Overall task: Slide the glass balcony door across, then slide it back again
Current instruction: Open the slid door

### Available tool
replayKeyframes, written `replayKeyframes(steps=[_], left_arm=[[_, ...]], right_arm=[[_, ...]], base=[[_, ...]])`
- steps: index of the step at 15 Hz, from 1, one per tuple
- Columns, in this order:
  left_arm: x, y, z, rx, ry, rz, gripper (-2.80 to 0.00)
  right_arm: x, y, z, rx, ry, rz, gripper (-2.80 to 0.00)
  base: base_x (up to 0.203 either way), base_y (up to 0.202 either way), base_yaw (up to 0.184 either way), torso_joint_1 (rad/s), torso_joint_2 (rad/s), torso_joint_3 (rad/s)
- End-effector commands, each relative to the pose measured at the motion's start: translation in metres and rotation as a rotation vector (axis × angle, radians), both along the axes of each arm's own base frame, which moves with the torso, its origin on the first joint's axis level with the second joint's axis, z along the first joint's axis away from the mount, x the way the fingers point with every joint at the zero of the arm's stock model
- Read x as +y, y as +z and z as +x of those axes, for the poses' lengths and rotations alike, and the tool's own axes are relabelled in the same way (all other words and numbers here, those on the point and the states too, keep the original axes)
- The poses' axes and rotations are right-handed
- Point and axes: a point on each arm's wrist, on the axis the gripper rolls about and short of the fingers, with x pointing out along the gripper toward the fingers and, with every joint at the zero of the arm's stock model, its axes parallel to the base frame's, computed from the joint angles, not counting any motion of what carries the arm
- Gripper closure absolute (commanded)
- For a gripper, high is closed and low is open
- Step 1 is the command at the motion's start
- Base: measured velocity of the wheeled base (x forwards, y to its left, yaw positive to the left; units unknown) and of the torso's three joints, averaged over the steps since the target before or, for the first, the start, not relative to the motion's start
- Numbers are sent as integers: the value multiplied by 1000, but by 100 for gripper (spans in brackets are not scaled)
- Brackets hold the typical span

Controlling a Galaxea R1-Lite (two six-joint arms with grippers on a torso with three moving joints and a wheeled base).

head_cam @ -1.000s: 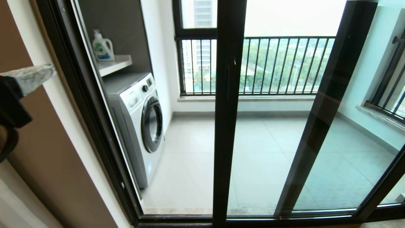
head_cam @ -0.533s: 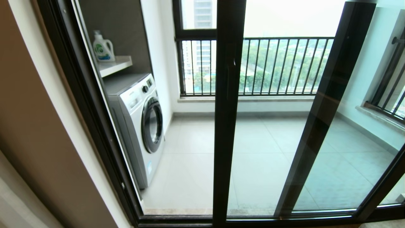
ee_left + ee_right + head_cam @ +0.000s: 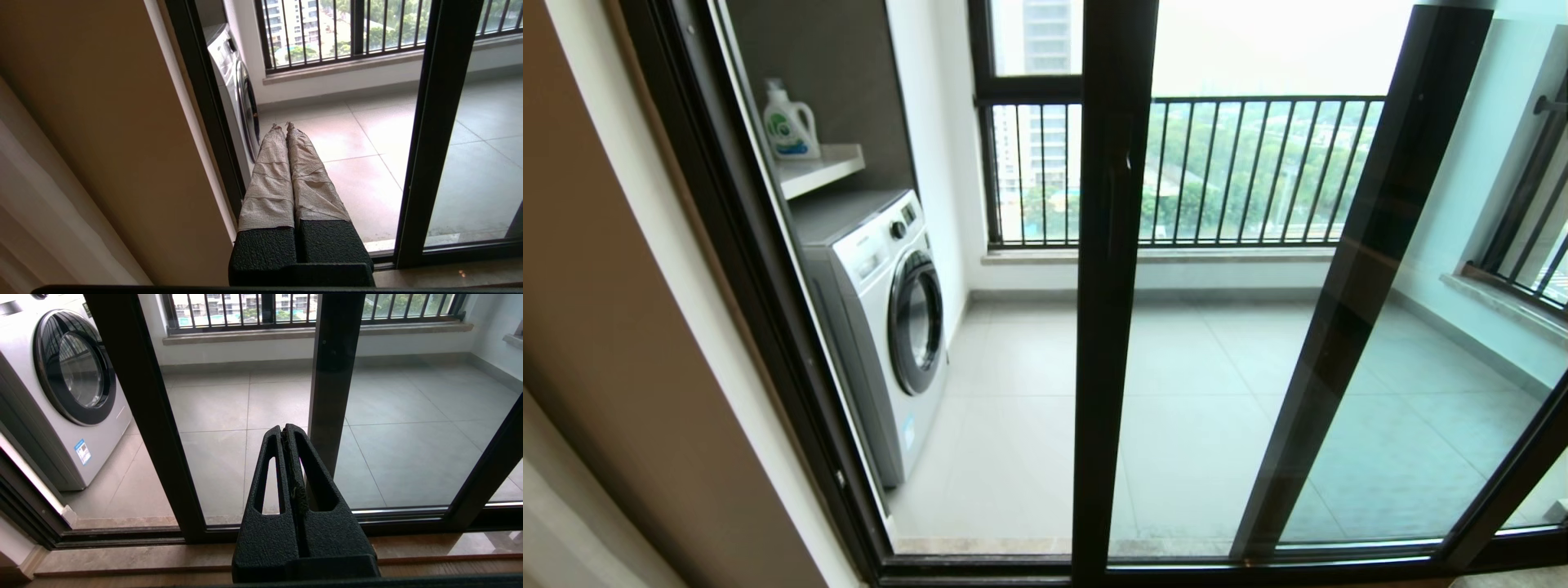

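**Well, both claws clenched on nothing, door standing partway across**

Now the glass balcony door [image 3: 1112, 327] stands upright before me, its long axis running floor to ceiling, its black upright near the middle of the opening with the small handle [image 3: 1128, 159] facing me. My left claw [image 3: 282, 127] is clenched empty, wrapped fingers [image 3: 269, 179] pressed together, low by the tan wall [image 3: 102, 122] near the washing machine [image 3: 882, 318]. My right claw [image 3: 285, 430] is clenched too, hovering low before the door's bottom track. A detergent bottle [image 3: 788, 122] sits on the shelf; its green logo I cannot read. A second ago my left claw showed at the head view's left edge; it has dropped out of that view.
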Motion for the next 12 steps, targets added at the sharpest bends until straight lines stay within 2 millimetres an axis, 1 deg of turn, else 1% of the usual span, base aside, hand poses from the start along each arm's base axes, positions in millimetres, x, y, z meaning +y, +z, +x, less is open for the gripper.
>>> replayKeyframes(steps=[1, 2, 3, 5, 10, 12], left_arm=[[0, -40, 20, 25, 20, 12, 0], [0, -54, 26, 46, 28, 11, 0], [1, -61, 28, 72, 36, -5, 0], [1, -65, 27, 143, 35, -75, 0], [0, -64, 27, 135, 26, -97, 0], [1, -64, 27, 133, 35, -141, 0]], right_arm=[[0, -2, 1, 9, 1, 0, 0], [0, -2, 1, 9, 1, 0, 0], [0, -2, 1, 9, 1, 0, 0], [0, -2, 1, 9, 1, 0, 0], [0, -2, 1, 9, 1, 0, 0], [0, -2, 1, 9, 1, 0, 0]], base=[[0, 0, 0, 0, 0, 0], [0, 0, 0, 0, 0, 0], [0, 0, 0, 0, 0, 0], [0, 0, 0, 0, 0, 0], [0, 0, 0, 0, 0, 0], [0, 0, 0, 0, 0, 0]])
